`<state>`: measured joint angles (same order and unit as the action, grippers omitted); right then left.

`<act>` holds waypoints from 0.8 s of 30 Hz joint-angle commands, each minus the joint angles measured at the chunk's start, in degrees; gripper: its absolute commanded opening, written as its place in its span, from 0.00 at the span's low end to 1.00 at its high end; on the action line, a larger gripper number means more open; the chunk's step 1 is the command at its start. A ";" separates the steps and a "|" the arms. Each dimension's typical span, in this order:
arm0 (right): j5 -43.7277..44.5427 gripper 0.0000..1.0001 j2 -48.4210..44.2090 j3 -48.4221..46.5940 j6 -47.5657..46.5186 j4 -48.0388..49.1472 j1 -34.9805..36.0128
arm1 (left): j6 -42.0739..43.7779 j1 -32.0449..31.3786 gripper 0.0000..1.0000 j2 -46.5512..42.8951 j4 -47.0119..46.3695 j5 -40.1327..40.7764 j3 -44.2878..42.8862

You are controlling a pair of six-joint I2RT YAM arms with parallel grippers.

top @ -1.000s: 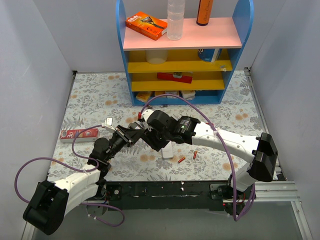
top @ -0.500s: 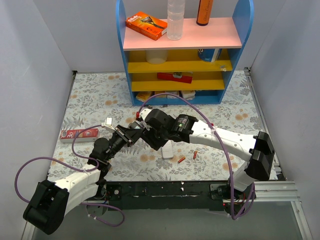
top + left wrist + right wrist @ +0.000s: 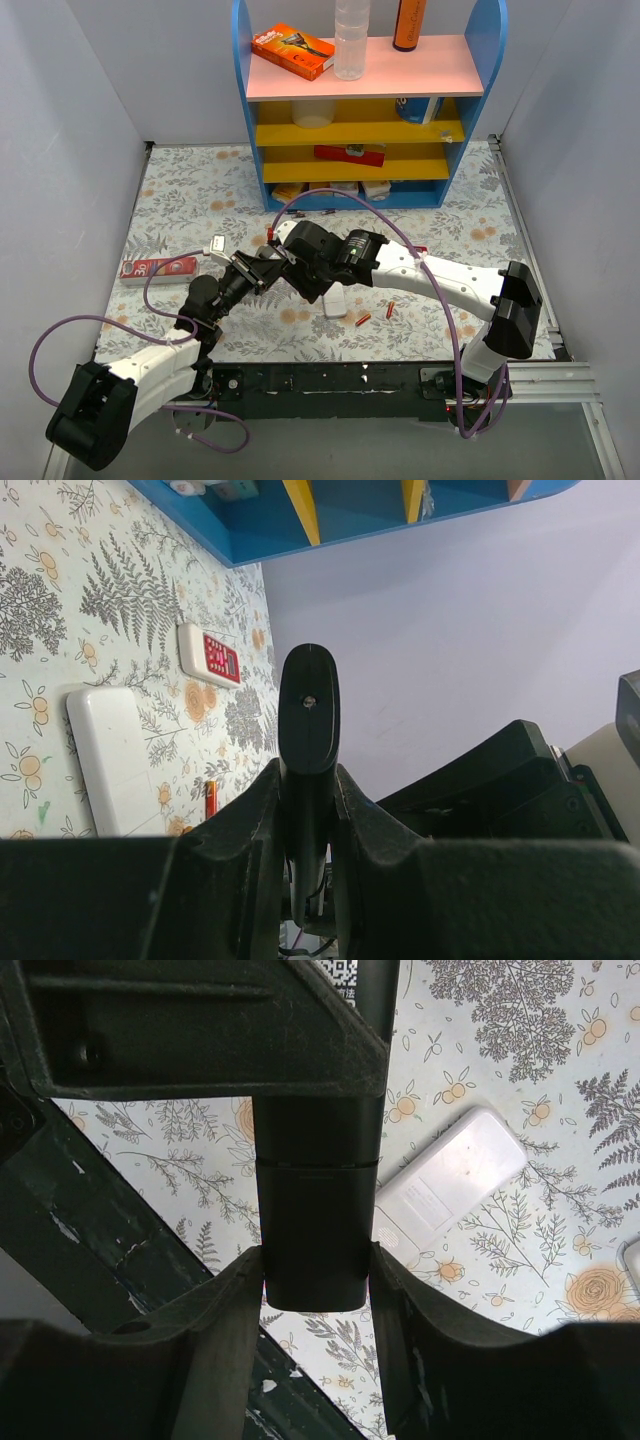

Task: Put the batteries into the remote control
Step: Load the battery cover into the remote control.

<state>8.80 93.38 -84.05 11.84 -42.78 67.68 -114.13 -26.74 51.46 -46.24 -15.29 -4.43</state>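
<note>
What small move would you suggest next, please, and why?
Probably pull the right end effector gently away: it and the left end effector both clamp one dark slim object, seamed near the right grip, while batteries lie loose.

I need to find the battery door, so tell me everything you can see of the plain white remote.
The white remote is a plain oblong with rounded corners, smooth plastic, no buttons showing. A faint seam marks off a panel toward one end. It lies flat on the floral tablecloth, partly hidden under the right arm from above. A red-orange battery lies beside it, apart. Neither the left tool nor the right tool touches it; each is shut on a dark bar.
</note>
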 commanded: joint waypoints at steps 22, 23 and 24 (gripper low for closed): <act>1.84 0.63 -1.53 -2.69 0.47 1.39 0.52 | -7.34 -0.06 0.00 -1.98 -2.89 0.09 0.56; 2.01 0.65 -1.71 -3.05 0.03 1.48 0.44 | -7.43 -0.06 0.00 -1.72 -2.81 0.08 0.73; 2.01 0.67 -1.89 -3.31 -0.58 1.56 0.44 | -7.51 -0.06 0.00 -1.63 -3.07 0.00 0.82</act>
<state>9.39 93.41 -84.23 12.05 -42.72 67.90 -114.48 -26.74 50.04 -47.70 -15.22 -4.27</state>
